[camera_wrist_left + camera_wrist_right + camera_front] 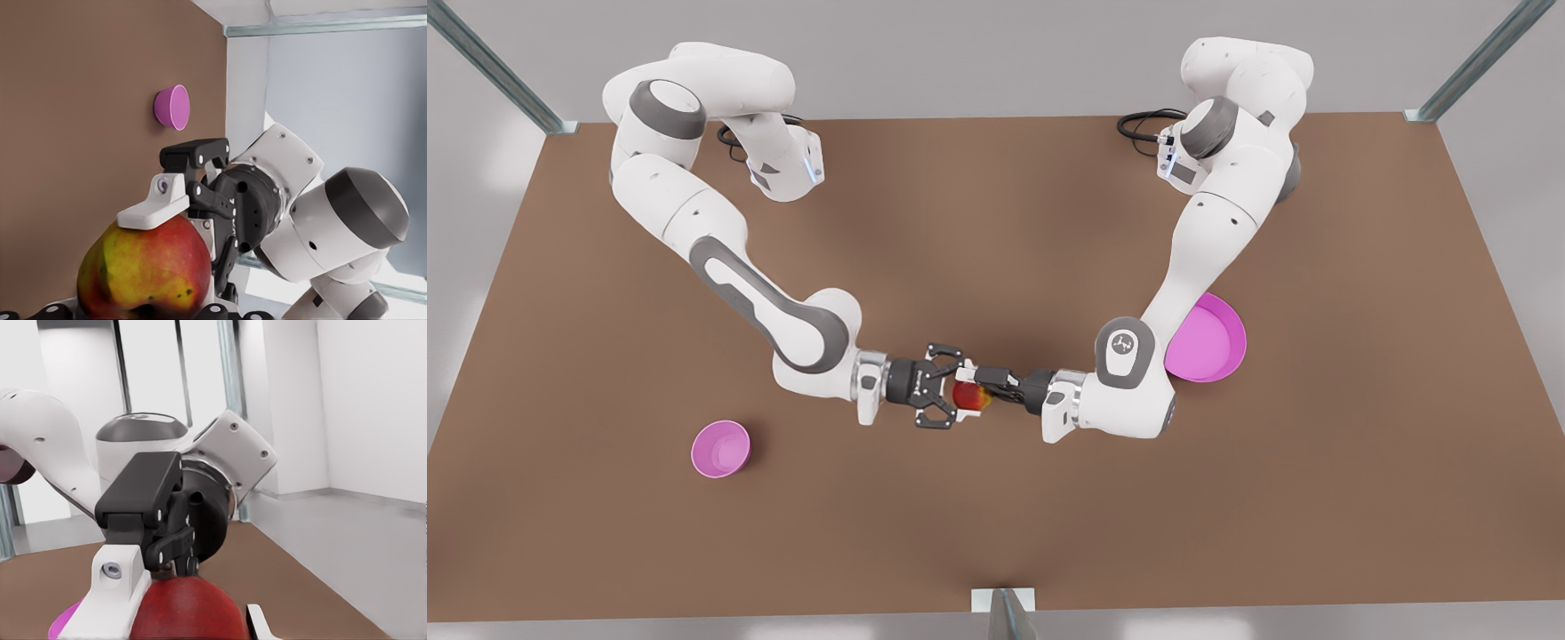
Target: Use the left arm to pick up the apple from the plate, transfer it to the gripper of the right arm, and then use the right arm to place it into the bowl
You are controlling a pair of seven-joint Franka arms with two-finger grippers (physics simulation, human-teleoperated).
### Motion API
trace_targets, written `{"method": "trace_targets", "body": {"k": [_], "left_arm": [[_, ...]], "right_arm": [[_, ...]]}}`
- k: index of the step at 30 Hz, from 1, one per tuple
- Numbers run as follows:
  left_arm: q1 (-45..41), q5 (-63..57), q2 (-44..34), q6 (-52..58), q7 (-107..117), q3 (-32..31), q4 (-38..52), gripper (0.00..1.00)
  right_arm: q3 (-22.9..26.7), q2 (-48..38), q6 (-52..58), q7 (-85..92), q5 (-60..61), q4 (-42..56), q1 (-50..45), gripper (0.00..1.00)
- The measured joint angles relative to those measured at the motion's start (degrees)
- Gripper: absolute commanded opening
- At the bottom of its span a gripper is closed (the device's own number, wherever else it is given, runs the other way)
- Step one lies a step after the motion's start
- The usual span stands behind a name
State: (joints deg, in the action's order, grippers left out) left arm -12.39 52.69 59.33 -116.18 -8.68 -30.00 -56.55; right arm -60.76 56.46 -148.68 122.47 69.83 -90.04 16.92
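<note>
Brown table (605, 551), grey walls (996, 53), end effectors (962, 388) (985, 391) flanking apple (971, 397)

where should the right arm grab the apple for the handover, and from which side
Grip across the apple's round middle, on the bare sides that the left gripper leaves free. Come in level from the front view's right, straight opposite the left gripper, where the right gripper is. The apple is held above the table with that face uncovered, and being round it needs a hold across its widest part.
</note>
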Motion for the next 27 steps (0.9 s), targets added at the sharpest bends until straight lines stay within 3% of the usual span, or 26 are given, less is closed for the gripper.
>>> {"method": "trace_targets", "body": {"k": [1, 2, 3, 11, 14, 20, 21, 23, 25, 27], "left_arm": [[0.0, 0.1, 0.0, 0.0, 0.0, 0.0, 0.0, 0.73], [0.0, 0.2, 0.0, 0.0, -0.1, 0.0, 0.0, 0.9], [0.0, 0.4, 0.0, 0.0, -0.3, 0.0, 0.0, 1.0], [1.3, 0.4, -1.0, 0.7, -0.1, 0.0, -0.1, 1.0], [10.4, -5.8, -5.4, 7.6, 1.8, 0.2, -0.1, 1.0], [23.5, -42.3, -20.9, 29.8, 7.4, 0.1, -0.1, 1.0], [23.9, -46.1, -22.8, 32.4, 8.1, 1.2, -1.7, 1.0], [15.6, -50.0, -37.8, 31.1, 8.9, 13.7, -22.4, 1.0], [12.9, -51.9, -41.8, 30.4, 9.5, 17.9, -27.0, 1.0], [11.5, -52.4, -41.8, 30.5, 10.1, 18.7, -23.8, 1.0]], "right_arm": [[0.0, 0.0, 0.1, -0.1, -0.1, 0.0, 0.3, 0.46], [0.0, 0.0, 0.1, -0.2, -0.2, 0.0, 0.5, 0.46], [-0.1, 0.0, 0.2, -0.3, -0.2, 0.0, 0.8, 0.46], [0.5, -1.0, 3.3, -1.3, -5.5, -0.7, 7.0, 0.46], [3.0, -1.0, 9.8, -4.7, -26.6, 2.1, 13.4, 0.46], [3.4, -1.2, 33.0, -12.5, -74.2, 15.2, 20.2, 0.46], [3.4, -1.7, 36.5, -13.2, -80.7, 15.9, 21.2, 0.46], [3.5, -2.3, 41.8, -13.9, -91.9, 17.5, 22.0, 0.46], [4.5, -2.2, 45.4, -13.9, -100.1, 18.4, 22.3, 0.46], [6.1, -2.0, 47.3, -13.8, -105.0, 18.4, 22.3, 0.46]]}}
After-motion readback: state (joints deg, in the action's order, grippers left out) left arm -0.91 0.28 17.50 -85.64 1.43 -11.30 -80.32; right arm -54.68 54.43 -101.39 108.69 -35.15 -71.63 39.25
